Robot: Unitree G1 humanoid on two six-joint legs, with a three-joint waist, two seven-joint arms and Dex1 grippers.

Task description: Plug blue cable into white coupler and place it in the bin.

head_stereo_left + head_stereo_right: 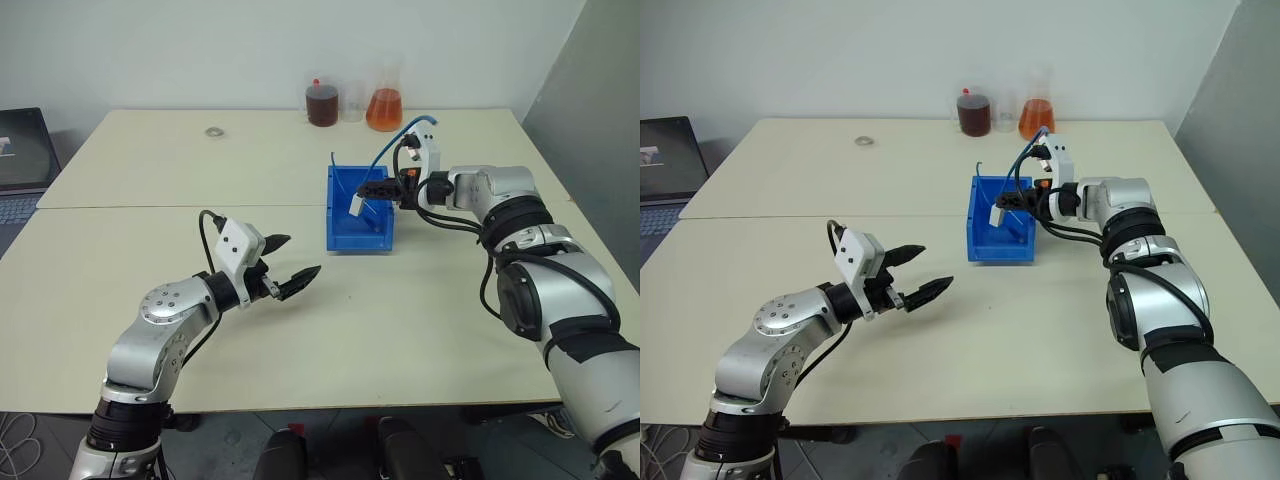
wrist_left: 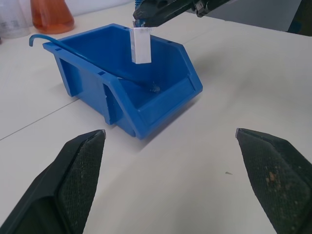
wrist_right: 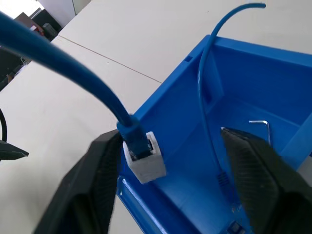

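Blue bin [image 1: 345, 232], one, holds one loose cable; above it, another is plugged into one coupler [image 3: 145, 163] beside the spread right gripper [image 3: 170, 180]. Left gripper [image 1: 292, 264] gapes, empty. Right wrist view reveals a metal key [image 3: 261, 126].

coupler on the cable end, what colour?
White coupler, blue cable plugged in; right wrist view shows it best.

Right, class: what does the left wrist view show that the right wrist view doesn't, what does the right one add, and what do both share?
Left wrist view: the orange flask, the bin's outside walls, the left gripper open. Right wrist view: the cable's plug seated in the coupler, a bent metal piece on the bin floor, the right gripper open. Shared: bin, cable, coupler.
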